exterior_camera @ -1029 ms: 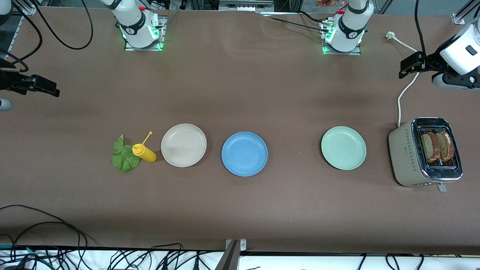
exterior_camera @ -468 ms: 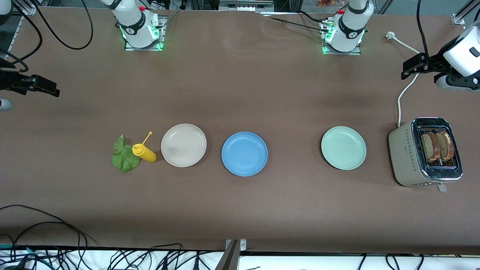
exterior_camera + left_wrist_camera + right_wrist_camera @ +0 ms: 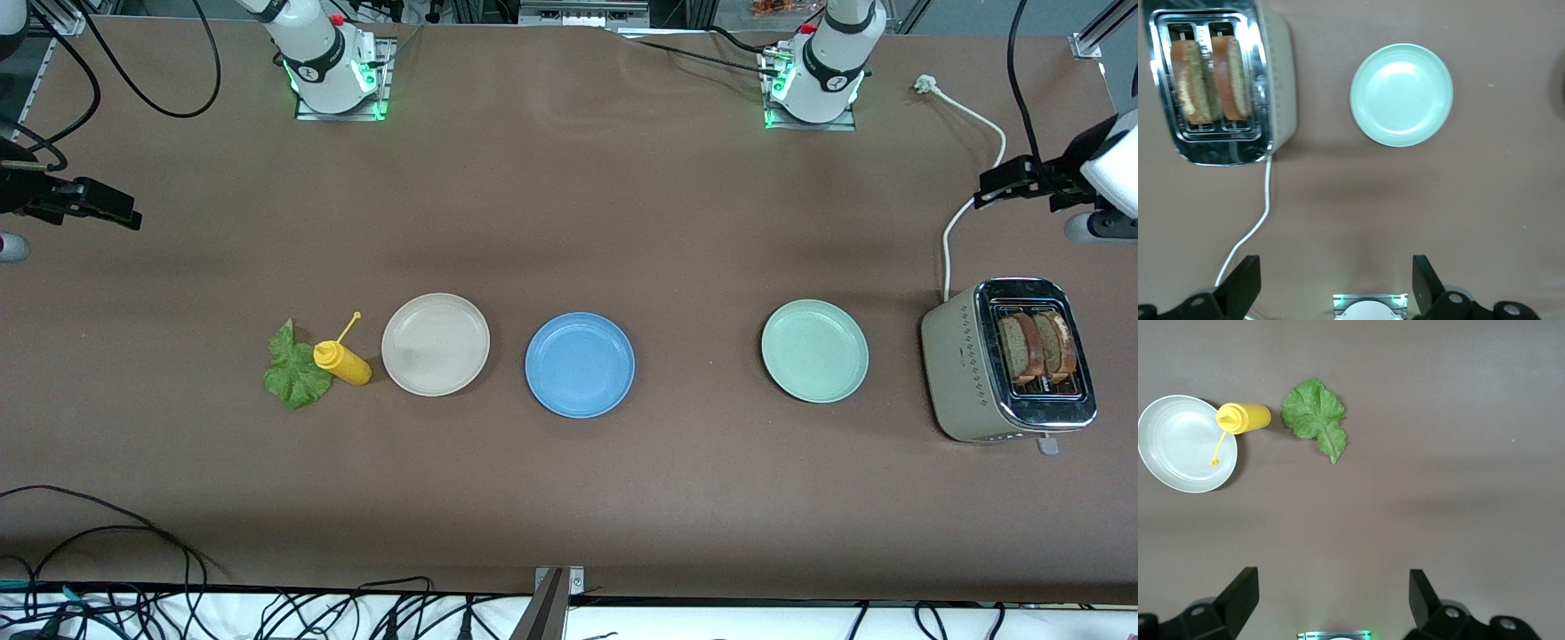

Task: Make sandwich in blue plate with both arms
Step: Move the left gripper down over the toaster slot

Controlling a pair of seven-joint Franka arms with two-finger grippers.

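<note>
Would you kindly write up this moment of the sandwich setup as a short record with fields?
blue plate: bare, between the beige plate and the mint plate
toast slices: two, upright in the toaster at the left arm's end
lettuce leaf: flat on the table, close to the yellow bottle standing upright
left gripper: open, empty, up above the table near the toaster
right gripper: open, empty, up at the right arm's end
sandwich: not started
</note>
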